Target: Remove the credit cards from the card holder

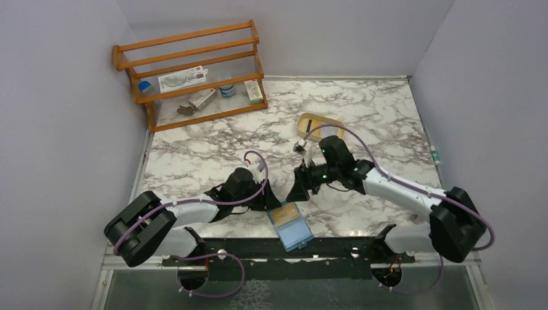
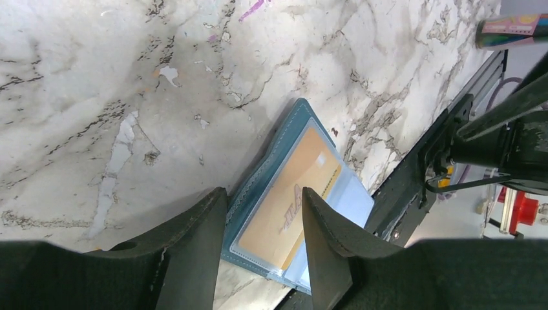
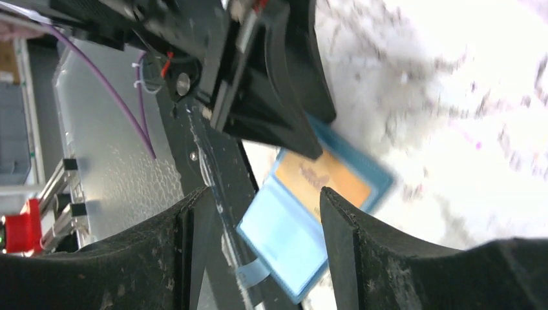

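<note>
The open card holder (image 1: 292,225) lies flat at the middle of the counter's (image 1: 213,148) near edge, its tan card (image 2: 291,194) tucked in a clear sleeve, thin, stiff, probably slick and best pinched by an exposed edge, with the left fingers (image 2: 326,245) spread just above it and the right fingers (image 3: 352,239) also apart and empty nearby.

Marble table (image 1: 194,158), wooden rack (image 1: 187,37) far left, tan tray (image 1: 304,120), open card holder (image 1: 294,227) near edge

The card holder (image 1: 292,226) lies at the table's (image 1: 207,155) near edge, the rack (image 1: 194,88) in its far left corner.
</note>
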Action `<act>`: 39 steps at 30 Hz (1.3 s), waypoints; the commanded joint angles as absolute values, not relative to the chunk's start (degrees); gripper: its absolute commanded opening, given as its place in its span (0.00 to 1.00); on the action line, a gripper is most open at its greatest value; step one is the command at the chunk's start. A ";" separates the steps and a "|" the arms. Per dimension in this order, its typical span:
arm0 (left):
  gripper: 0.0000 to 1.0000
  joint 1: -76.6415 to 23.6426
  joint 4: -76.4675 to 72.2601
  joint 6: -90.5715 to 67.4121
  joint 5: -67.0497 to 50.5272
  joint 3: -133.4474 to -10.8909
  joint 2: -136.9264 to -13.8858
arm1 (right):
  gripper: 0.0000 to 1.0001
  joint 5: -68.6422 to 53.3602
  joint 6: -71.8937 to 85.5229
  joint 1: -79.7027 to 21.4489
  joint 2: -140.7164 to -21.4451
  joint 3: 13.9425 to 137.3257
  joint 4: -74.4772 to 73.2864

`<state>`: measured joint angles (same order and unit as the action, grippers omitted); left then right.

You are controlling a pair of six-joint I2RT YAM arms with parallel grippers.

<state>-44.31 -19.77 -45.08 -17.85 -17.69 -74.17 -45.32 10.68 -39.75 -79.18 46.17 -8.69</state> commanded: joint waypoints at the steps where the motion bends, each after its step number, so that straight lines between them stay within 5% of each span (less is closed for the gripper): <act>1: 0.48 -44.38 -15.08 -42.43 -18.20 -18.55 -75.09 | 0.66 -25.65 24.54 -47.23 -70.00 38.60 -13.34; 7: 0.49 -44.30 -12.22 -40.42 -16.47 -19.96 -75.76 | 0.63 -6.96 38.39 -64.68 -66.82 37.58 -25.30; 18: 0.48 -44.30 -9.61 -39.77 -14.92 -21.27 -76.10 | 0.34 2.26 46.96 -72.17 -71.40 41.77 -31.60; 24: 0.48 -44.34 -9.46 -39.90 -14.76 -21.26 -76.20 | 0.36 4.78 49.27 -78.85 -82.82 48.02 -34.65; 29: 0.48 -44.30 -8.84 -39.82 -14.61 -21.23 -75.70 | 0.48 5.55 51.09 -80.79 -85.45 49.76 -35.89; 39: 0.47 -44.30 -8.89 -39.99 -14.76 -21.64 -76.45 | 0.44 11.02 51.78 -81.56 -89.97 50.98 -40.92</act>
<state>-44.31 -13.50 -41.30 -17.30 -21.50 -75.20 5.80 50.09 -81.06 -87.94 50.57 -36.71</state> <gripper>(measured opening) 0.474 0.442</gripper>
